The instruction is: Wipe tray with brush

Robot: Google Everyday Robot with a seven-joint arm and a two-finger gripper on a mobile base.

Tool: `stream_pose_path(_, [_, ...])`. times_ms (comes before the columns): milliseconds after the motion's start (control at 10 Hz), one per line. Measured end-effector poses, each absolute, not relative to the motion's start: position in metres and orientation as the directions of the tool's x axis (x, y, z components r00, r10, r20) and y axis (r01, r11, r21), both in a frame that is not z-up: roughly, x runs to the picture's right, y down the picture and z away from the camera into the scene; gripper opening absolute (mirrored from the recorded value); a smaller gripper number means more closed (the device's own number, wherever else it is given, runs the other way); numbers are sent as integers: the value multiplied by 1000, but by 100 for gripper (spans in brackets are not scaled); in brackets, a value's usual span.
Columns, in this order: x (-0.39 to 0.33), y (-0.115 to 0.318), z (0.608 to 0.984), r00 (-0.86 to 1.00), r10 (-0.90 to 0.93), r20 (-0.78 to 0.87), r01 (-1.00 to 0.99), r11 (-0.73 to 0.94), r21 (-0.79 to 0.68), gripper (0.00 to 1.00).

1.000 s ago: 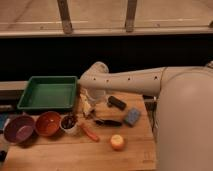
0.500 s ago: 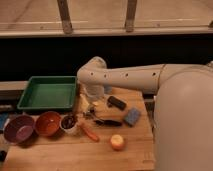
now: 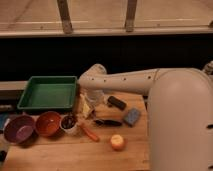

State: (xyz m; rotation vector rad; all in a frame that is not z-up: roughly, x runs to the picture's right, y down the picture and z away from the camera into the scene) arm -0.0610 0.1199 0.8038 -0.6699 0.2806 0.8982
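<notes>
The green tray sits at the back left of the wooden table. The brush, dark and slim, lies flat on the table in the middle, left of the sponge. My gripper hangs from the white arm just off the tray's right edge, low over the table. It is a little left of and behind the brush, apart from it. The gripper's lower part blends with a pale object beneath it.
A chunky black block and a blue-grey sponge lie right of the gripper. A purple bowl, an orange bowl and a small cup stand in front of the tray. A carrot and an orange fruit lie near the front.
The arm has shifted only slightly above the table near the tray's right edge. The brush and the other objects have not moved.
</notes>
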Motion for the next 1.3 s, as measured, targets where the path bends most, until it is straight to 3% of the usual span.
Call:
stream_pose_path(300, [-59, 121, 805, 609, 614, -503, -793, 450, -411, 74])
stream_pose_path(1300, [-26, 189, 854, 588, 504, -632, -808, 393, -439, 74])
